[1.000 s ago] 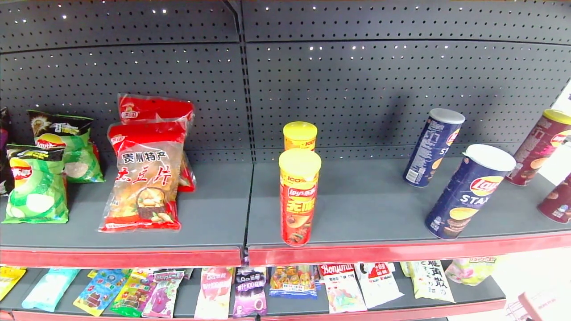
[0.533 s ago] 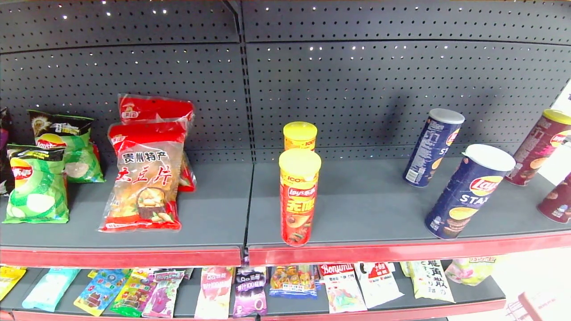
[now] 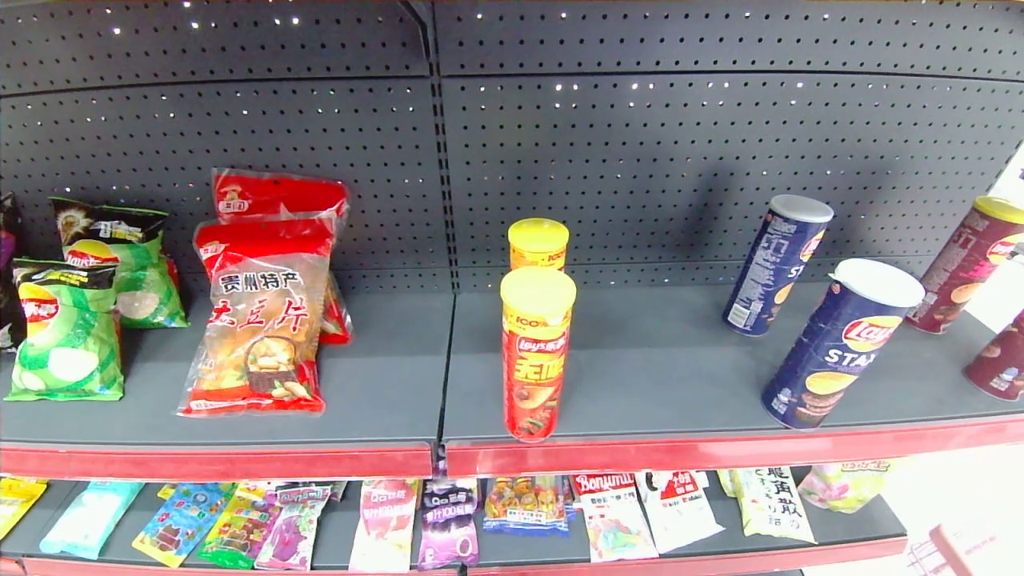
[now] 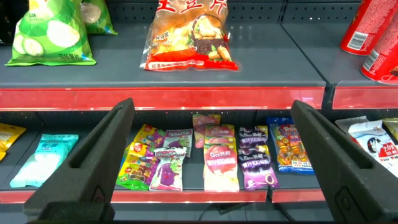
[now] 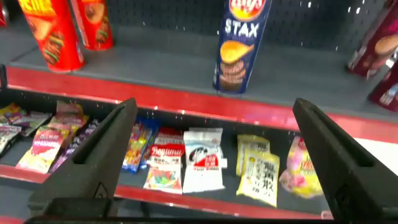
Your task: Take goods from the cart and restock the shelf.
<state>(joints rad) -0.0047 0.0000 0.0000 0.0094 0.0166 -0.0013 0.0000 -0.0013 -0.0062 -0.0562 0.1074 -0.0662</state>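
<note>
The grey shelf (image 3: 640,368) with a red front edge carries two red chip cans with yellow lids (image 3: 537,352), one behind the other. To their right two blue cans (image 3: 840,344) stand, then maroon cans (image 3: 968,264) at the far right. My left gripper (image 4: 211,106) is open and holds nothing, in front of the shelf edge below the red snack bag (image 4: 189,34). My right gripper (image 5: 214,102) is also open and holds nothing, facing the shelf edge below a blue can (image 5: 242,43).
Red snack bags (image 3: 260,320) and green chip bags (image 3: 68,332) fill the shelf's left half. Bare shelf lies between the red and blue cans. The lower shelf holds several flat candy packets (image 3: 448,520). A pale red frame corner (image 3: 968,548) shows at the bottom right.
</note>
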